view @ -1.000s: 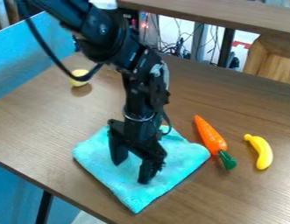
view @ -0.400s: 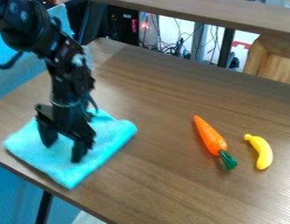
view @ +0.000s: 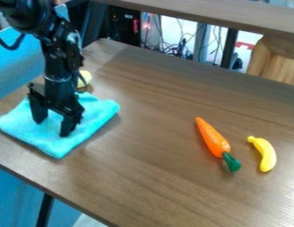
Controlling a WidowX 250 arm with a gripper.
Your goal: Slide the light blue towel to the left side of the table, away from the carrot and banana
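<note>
Carrot and banana on bench, well apart from blue cloth; arm partly hides yellow object; pincer open at cloth; pincer, cloth shifted view-left since first frame

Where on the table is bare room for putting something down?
The table has a wide bare patch between the blue cloth and carrot, down to the near edge. Another lies behind the carrot and banana. It is crowded around the cloth: end effector there, yellow object just behind.
</note>
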